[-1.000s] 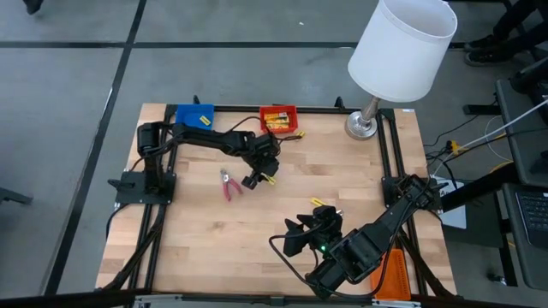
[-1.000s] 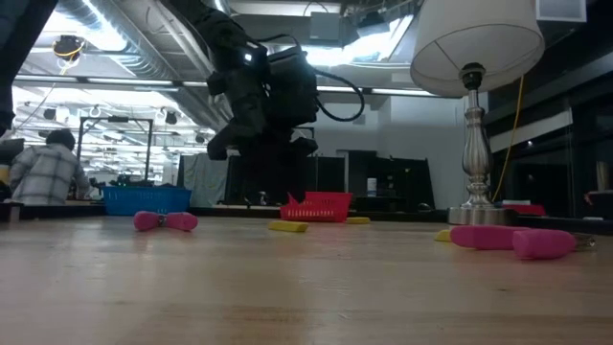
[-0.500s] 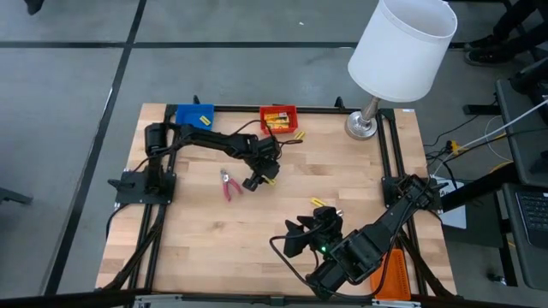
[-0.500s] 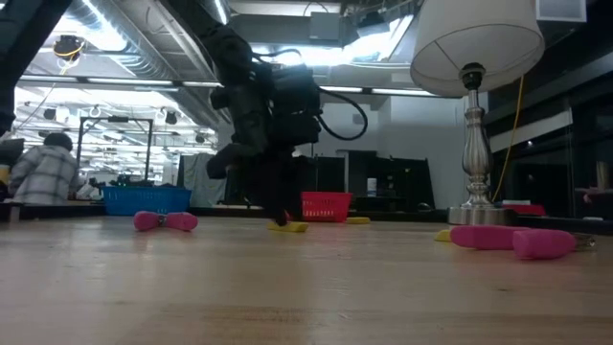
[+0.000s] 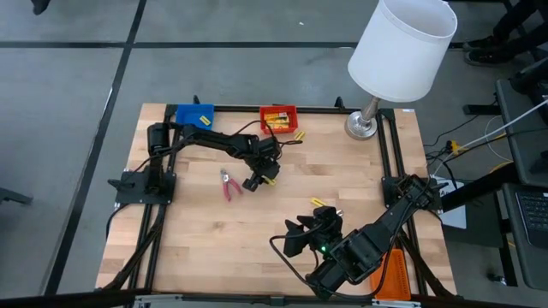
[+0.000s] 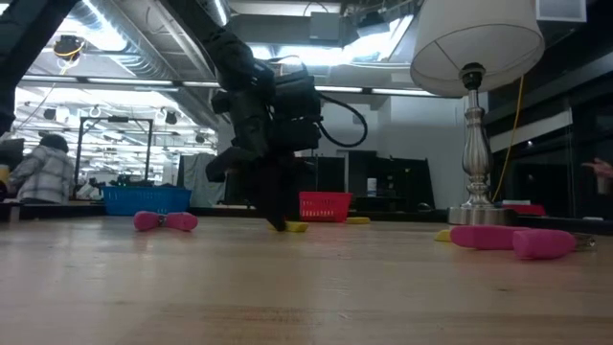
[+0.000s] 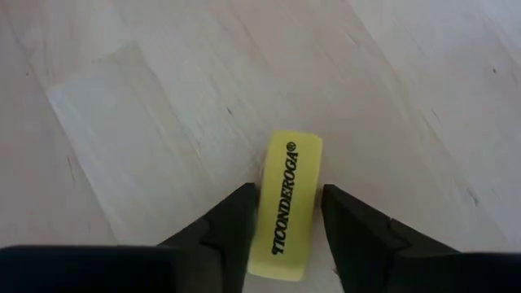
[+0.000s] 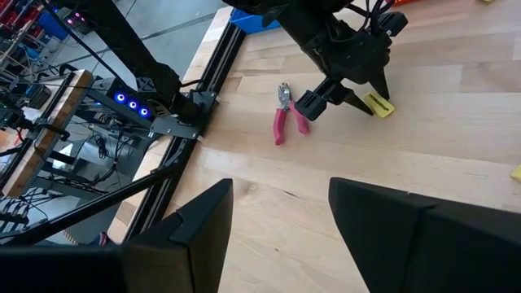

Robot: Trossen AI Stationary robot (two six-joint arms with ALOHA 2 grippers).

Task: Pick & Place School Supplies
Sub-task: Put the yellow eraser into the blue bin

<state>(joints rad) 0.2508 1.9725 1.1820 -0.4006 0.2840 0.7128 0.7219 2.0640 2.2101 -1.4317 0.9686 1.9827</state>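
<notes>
Sorting partly done, by my reading. Near edge: right gripper point(image 5: 301, 235) idle, jaws apart, empty. Beside it a yellow stick point(image 5: 318, 203); pink-handled pliers point(image 5: 229, 186) left of centre. Mid-desk: left gripper point(image 5: 264, 178) down on yellow Ticonderoga eraser point(image 7: 286, 203), fingers point(image 7: 234, 226) flanking it, closure unclear. Far edge: red tray point(image 5: 279, 119) holds items; blue tray point(image 5: 193, 115) one.

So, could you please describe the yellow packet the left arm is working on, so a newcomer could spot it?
Start at the red tray on the table's far edge and come toward mid-table. The yellow packet lies flat between the left gripper fingers, right of the pink-handled pliers. It shows black TICONDEROGA lettering.
</notes>
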